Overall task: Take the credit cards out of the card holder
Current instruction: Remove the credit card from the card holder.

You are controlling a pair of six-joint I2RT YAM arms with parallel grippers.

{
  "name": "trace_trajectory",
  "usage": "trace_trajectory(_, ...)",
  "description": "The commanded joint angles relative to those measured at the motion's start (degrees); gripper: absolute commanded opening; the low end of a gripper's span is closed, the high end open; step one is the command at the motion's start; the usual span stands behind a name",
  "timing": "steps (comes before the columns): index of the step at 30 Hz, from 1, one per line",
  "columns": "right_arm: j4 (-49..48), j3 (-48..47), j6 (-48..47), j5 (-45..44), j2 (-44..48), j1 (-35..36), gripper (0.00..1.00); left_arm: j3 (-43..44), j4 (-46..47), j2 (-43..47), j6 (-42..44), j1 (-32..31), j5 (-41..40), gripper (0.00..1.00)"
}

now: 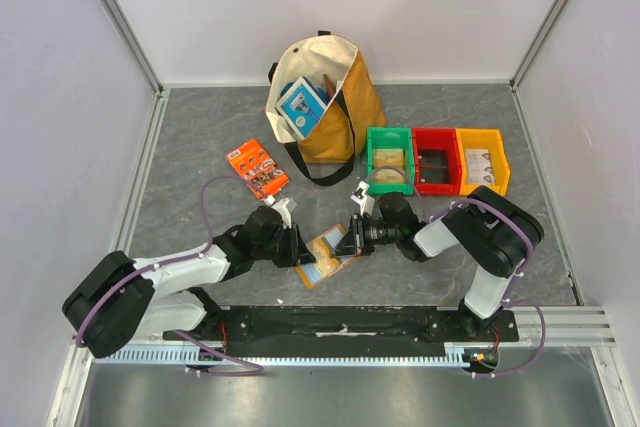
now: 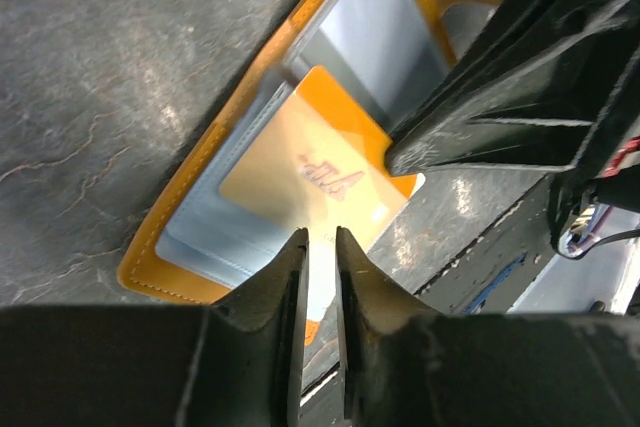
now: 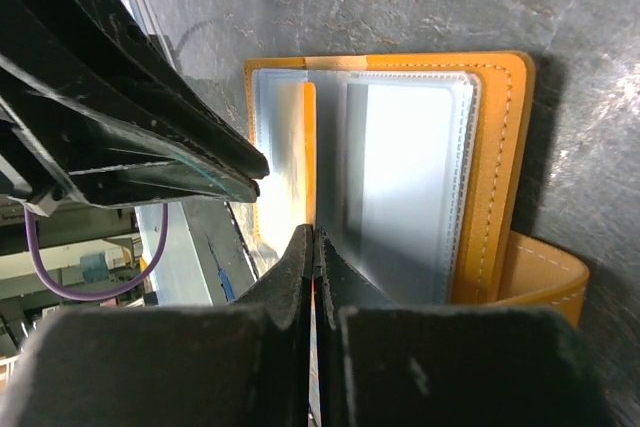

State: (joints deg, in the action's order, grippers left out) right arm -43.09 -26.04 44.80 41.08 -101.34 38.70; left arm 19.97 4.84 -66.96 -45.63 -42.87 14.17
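The card holder [image 1: 322,263] lies open on the table between my two grippers, orange-tan with pale blue-grey pockets [image 2: 190,237]. An orange credit card [image 2: 310,172] with script lettering sticks halfway out of a pocket, pointing at my left gripper [image 2: 321,237]. That gripper's jaws stand a narrow gap apart just over the card's near edge and pinch nothing. My right gripper [image 3: 316,237] is shut, its tips resting at the fold of the card holder [image 3: 500,167]. I cannot tell whether a pocket leaf is caught in it. In the top view the left gripper [image 1: 303,250] and right gripper [image 1: 352,239] flank the holder.
A tan tote bag [image 1: 320,97] with boxes inside stands at the back. An orange printed packet [image 1: 257,168] lies to the left. Green [image 1: 389,158], red [image 1: 436,159] and yellow [image 1: 483,159] bins sit in a row to the right. The black base rail [image 1: 350,322] runs just in front of the holder's near side.
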Motion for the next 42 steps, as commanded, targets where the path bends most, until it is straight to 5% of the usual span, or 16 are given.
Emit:
trace_trajectory(1, -1.47, 0.47, -0.15, -2.58, 0.09, 0.06, 0.0, -1.33, 2.89, -1.68, -0.69, -0.11, 1.91, 0.21)
trace_trajectory(9, 2.83, -0.5, -3.13, -1.8, 1.06, -0.38, 0.01, -2.65, -0.53, -0.72, 1.06, -0.19, -0.99, 0.09)
trace_trajectory(15, 9.94, -4.71, -7.79, -0.91, 0.71, -0.38, 0.25, -1.95, -1.59, -2.21, 3.17, -0.11, -0.64, 0.06)
trace_trajectory(21, 16.8, -9.46, -12.71, -0.22, -0.61, -0.38, 0.28, -2.12, -1.59, -2.3, 3.61, -0.11, -0.46, 0.05)
trace_trajectory(31, 19.54, -12.89, -15.44, 3.3, -4.3, -0.38, 0.26, -1.95, -1.59, -2.12, 4.05, -0.11, -0.2, 0.05)
trace_trajectory(37, 20.24, -12.89, -16.32, 3.48, -4.05, -0.99, 0.0, -2.12, -1.68, -1.77, 3.88, -0.11, -0.55, 0.05)
trace_trajectory(42, 21.12, -9.3, -16.58, 1.9, 1.22, -5.29, 0.0, -2.83, -1.94, -0.55, 3.26, -0.11, -1.52, 0.04)
